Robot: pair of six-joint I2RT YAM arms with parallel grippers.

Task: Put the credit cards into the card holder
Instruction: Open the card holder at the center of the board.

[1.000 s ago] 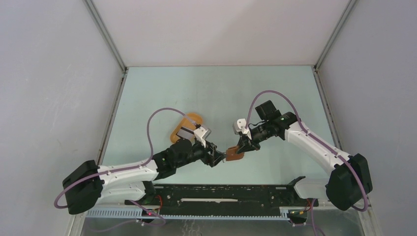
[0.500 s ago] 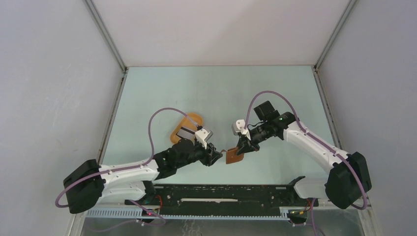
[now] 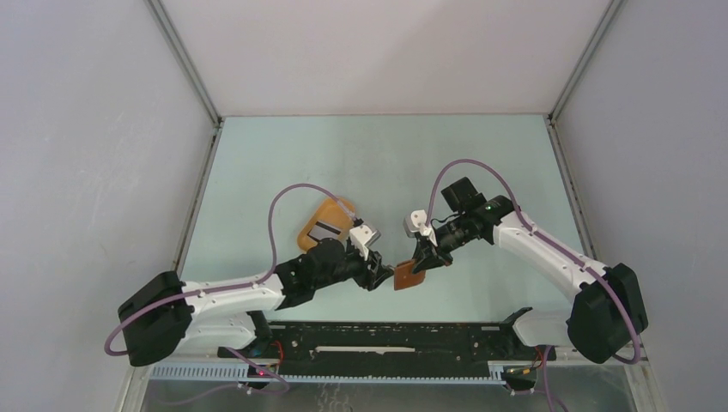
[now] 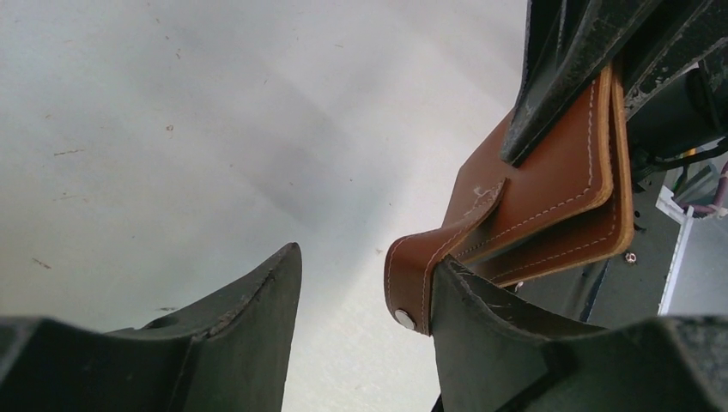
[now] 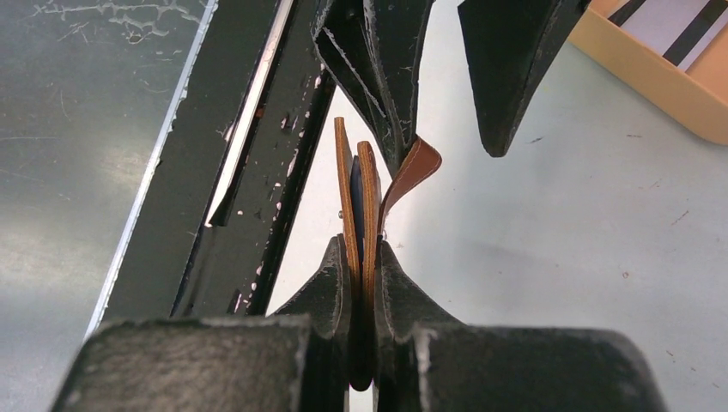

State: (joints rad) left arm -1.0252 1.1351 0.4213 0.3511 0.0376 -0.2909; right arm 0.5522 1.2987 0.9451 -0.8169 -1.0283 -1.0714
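The card holder (image 3: 409,276), a reddish-brown folded wallet, hangs above the table. My right gripper (image 5: 362,249) is shut on its folded edge, seen edge-on in the right wrist view (image 5: 359,193). Its strap (image 4: 414,279) with a metal snap is loose and curls over the tip of one finger of my left gripper (image 4: 367,257), which is open just left of the wallet (image 4: 549,184). In the top view the left gripper (image 3: 379,273) and right gripper (image 3: 421,261) face each other. The credit cards (image 3: 324,230), grey-white with a dark stripe, lie in the tray.
The orange-yellow oval tray (image 3: 336,209) sits on the table behind my left wrist; its corner shows in the right wrist view (image 5: 661,90). The black rail (image 3: 386,335) of the arm bases runs along the near edge, below the wallet.
My left wrist has rolled and edged toward the wallet, with its cable swinging over. My right gripper has brought the wallet slightly down toward the near edge.
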